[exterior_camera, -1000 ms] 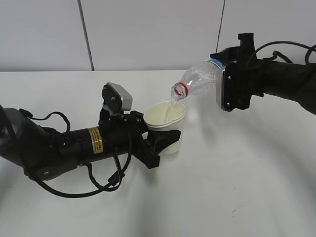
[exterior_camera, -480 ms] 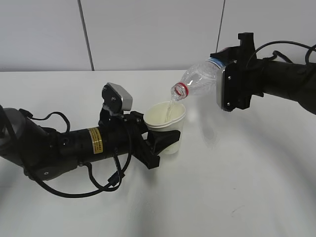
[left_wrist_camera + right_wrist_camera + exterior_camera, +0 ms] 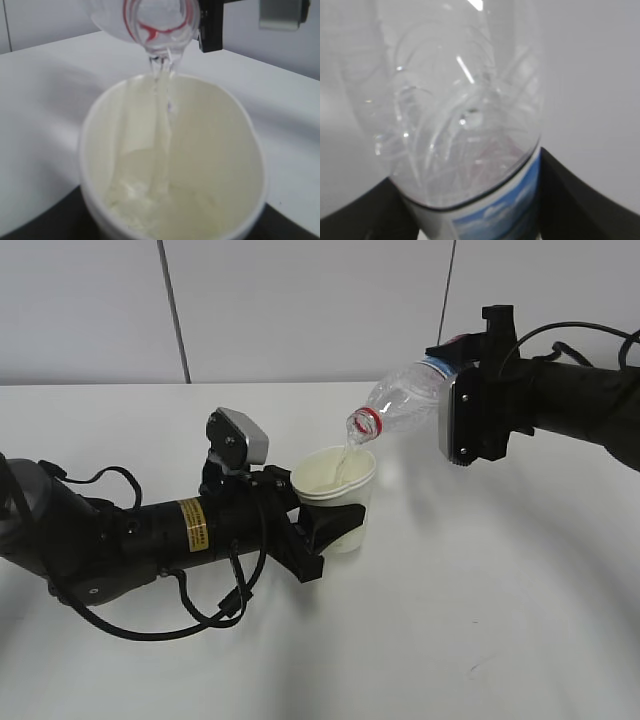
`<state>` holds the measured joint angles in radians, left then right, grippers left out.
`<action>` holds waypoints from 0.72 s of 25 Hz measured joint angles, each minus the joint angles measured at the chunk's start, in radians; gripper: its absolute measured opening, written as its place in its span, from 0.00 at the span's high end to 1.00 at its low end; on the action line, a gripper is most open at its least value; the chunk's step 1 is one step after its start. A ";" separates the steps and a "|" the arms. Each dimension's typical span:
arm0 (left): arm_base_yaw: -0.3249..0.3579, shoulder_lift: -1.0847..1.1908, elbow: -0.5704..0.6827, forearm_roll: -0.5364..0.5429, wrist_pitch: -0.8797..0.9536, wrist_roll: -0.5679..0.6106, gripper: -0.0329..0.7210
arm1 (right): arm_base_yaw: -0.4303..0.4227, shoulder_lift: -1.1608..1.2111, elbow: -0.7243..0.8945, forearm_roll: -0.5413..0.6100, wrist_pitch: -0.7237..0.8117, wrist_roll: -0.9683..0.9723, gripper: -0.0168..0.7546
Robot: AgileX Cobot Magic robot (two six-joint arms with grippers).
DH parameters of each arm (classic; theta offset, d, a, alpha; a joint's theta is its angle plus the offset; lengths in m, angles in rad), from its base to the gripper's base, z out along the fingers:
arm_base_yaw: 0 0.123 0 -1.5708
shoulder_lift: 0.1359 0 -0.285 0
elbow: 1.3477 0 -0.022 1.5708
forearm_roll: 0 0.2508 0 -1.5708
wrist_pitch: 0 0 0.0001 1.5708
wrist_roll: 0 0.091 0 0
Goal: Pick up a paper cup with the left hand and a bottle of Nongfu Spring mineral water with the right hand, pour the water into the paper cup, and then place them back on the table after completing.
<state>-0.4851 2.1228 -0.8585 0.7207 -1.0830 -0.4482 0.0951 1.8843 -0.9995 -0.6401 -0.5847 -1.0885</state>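
Note:
My left gripper (image 3: pixel 322 528), on the yellow-labelled black arm, is shut on a white paper cup (image 3: pixel 337 496) and holds it upright just above the table (image 3: pixel 480 620). My right gripper (image 3: pixel 462 390) is shut on a clear Nongfu Spring bottle (image 3: pixel 405 403), tilted mouth-down with its red neck ring over the cup's far rim. A thin stream of clear water (image 3: pixel 344 457) falls from the mouth into the cup. In the left wrist view the cup (image 3: pixel 210 150) fills the frame, with the stream of water (image 3: pixel 161 125) and the bottle mouth (image 3: pixel 160 25) above. The right wrist view shows the bottle's shoulder (image 3: pixel 465 115) and blue label (image 3: pixel 500 210).
The white table stretches all around both arms. A pale wall with two dark vertical seams (image 3: pixel 173 310) stands behind. Black cables (image 3: pixel 225 605) loop under the left arm onto the table.

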 joint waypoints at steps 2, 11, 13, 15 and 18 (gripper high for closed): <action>0.000 0.000 0.000 0.000 0.000 0.000 0.44 | 0.000 0.000 0.000 0.000 0.000 0.000 0.40; 0.000 0.000 0.000 0.000 0.001 0.000 0.44 | 0.000 -0.002 -0.002 0.000 0.000 0.000 0.40; 0.000 0.000 0.000 0.000 0.002 0.000 0.44 | 0.000 -0.002 -0.002 0.000 0.000 0.000 0.40; 0.000 0.000 0.000 0.000 0.002 0.000 0.44 | 0.000 -0.002 -0.002 0.000 0.000 0.000 0.40; 0.000 0.000 0.000 0.000 0.006 0.000 0.44 | 0.000 -0.002 -0.002 0.000 0.000 0.000 0.40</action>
<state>-0.4851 2.1228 -0.8585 0.7207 -1.0771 -0.4482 0.0951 1.8820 -1.0011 -0.6401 -0.5847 -1.0885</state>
